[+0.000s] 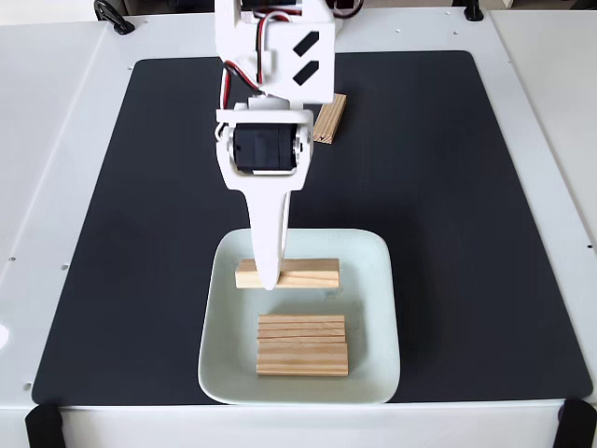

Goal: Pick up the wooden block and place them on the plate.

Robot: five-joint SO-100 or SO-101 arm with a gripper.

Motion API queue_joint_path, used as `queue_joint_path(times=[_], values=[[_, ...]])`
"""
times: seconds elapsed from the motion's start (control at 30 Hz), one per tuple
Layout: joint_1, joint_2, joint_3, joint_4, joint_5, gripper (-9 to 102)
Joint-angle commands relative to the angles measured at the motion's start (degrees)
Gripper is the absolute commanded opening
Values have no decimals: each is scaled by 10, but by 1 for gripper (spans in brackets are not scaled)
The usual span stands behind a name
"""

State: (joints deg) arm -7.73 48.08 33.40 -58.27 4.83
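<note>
My claw point(269, 280) hangs over a block point(287, 273) lying on the plate point(373, 308); whether I grip it, I cannot tell. Two more blocks point(302, 345) seem placed. One block point(329, 119) waits on the mat point(448, 187).

White arm reaching down from top edge, tool point(269, 280) pointing down, opening unclear.

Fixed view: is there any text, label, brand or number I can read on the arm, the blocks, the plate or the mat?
None. The arm carries two black slanted bars, a mark with no letters. The wooden blocks, plate and black mat are blank.
</note>
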Motion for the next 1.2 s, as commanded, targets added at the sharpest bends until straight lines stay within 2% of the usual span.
queue_joint_path(times=[0.0, 0.2, 0.87, 0.93, 1.17], values=[[-2, -38, -90, 10, 8, 0], [-12, -85, -134, 10, 8, -1], [-15, -89, -128, 12, 6, 0], [-11, -88, -128, 10, 6, 4], [-11, -81, -128, 6, 6, 30]])
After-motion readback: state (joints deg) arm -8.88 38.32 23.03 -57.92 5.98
